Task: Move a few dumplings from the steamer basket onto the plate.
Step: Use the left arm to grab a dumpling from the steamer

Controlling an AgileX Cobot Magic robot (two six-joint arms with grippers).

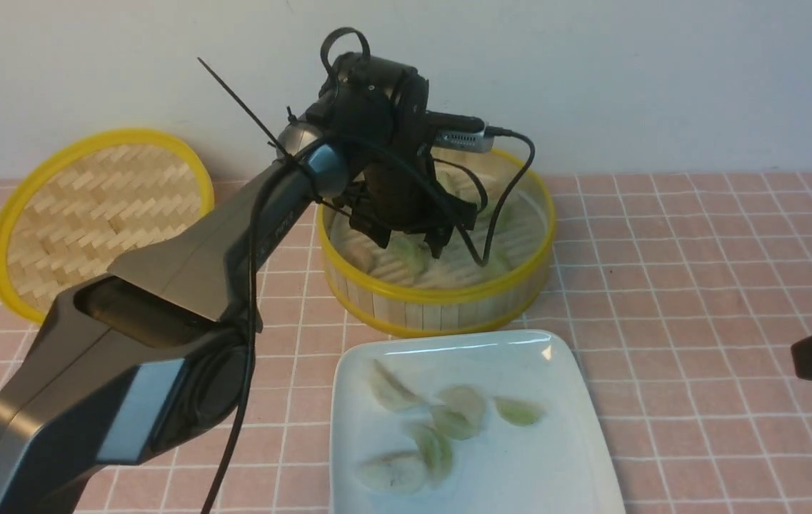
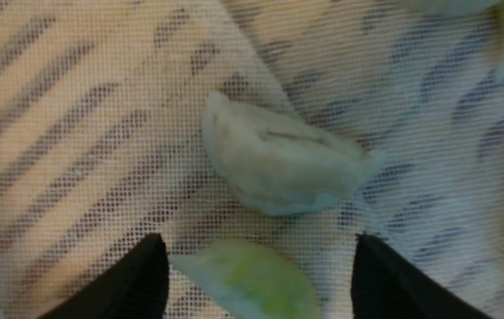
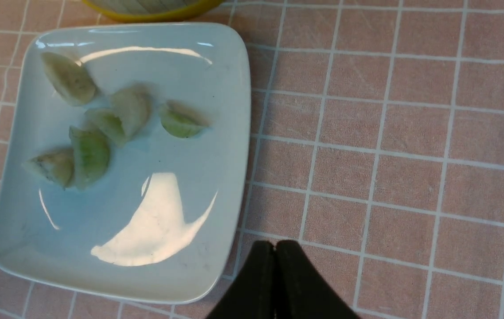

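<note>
Pink tiled surface (image 1: 698,285), pale wall behind. One steamer basket (image 1: 441,303) at rear centre, and one plate (image 1: 577,428) just in front of it. One woven lid (image 1: 102,207) far left.

Six dumplings (image 3: 183,122) on the plate, some overlapping. Basket count unclear because the arm blocks it, perhaps four or more.

Left tool (image 2: 258,248) inside the basket, jaws wide, straddling a green dumpling (image 2: 256,283), gripping nothing. Right tool (image 3: 275,248) closed, empty, above the surface beside the plate.

Pink tiled table (image 1: 698,271) bears steamer basket (image 1: 434,310), plate (image 1: 520,464) and lid (image 1: 98,207).
</note>
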